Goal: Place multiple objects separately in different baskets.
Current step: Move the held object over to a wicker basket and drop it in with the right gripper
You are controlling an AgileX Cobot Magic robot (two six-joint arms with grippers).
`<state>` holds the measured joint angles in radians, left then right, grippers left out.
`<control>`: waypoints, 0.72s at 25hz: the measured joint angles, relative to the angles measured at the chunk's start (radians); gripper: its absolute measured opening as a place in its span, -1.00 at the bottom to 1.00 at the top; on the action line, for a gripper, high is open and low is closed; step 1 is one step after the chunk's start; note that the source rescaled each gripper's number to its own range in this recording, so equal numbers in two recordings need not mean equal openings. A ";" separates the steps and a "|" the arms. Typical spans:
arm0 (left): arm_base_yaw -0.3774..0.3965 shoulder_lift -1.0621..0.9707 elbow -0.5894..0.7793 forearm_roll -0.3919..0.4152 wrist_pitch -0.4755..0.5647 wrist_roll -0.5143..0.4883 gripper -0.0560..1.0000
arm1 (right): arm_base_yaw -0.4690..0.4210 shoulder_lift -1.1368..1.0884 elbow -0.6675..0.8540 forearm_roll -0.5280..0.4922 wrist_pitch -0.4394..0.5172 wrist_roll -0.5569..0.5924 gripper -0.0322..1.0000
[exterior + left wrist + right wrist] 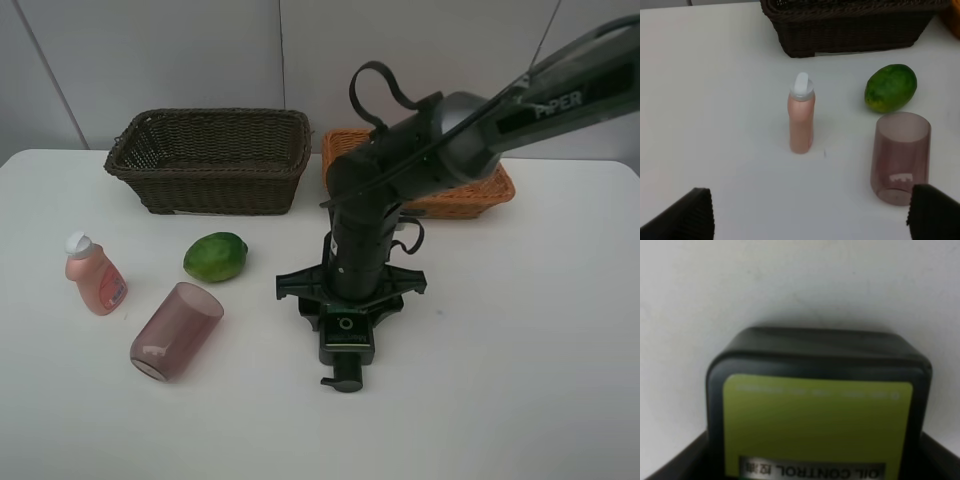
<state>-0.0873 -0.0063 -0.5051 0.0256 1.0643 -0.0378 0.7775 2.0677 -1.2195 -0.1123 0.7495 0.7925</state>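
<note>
My right gripper [807, 462] is down at the middle of the white table [520, 380]. Its fingers [670, 465] press both sides of the dark pump bottle with the green label [346, 345], which lies on the tabletop in front of the shallow orange-tan wicker basket [480, 195]. My left gripper [807, 215] is spread wide and empty, facing the upright pink bottle with a white cap [801, 117], the round green fruit [891, 87] and the translucent purple cup [900, 155] on its side, all before the deep dark-brown wicker basket [850, 30].
</note>
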 joint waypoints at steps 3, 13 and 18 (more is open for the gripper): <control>0.000 0.000 0.000 0.000 0.000 0.000 1.00 | 0.000 0.000 0.000 0.000 0.000 0.000 -0.60; 0.000 0.000 0.000 0.000 0.000 0.000 1.00 | 0.000 -0.016 -0.081 0.000 0.059 -0.009 -0.64; 0.000 0.000 0.000 0.000 0.000 0.000 1.00 | 0.000 -0.038 -0.258 -0.001 0.190 -0.167 -0.65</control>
<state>-0.0873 -0.0063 -0.5051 0.0256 1.0643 -0.0378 0.7775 2.0294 -1.4775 -0.1133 0.9391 0.6257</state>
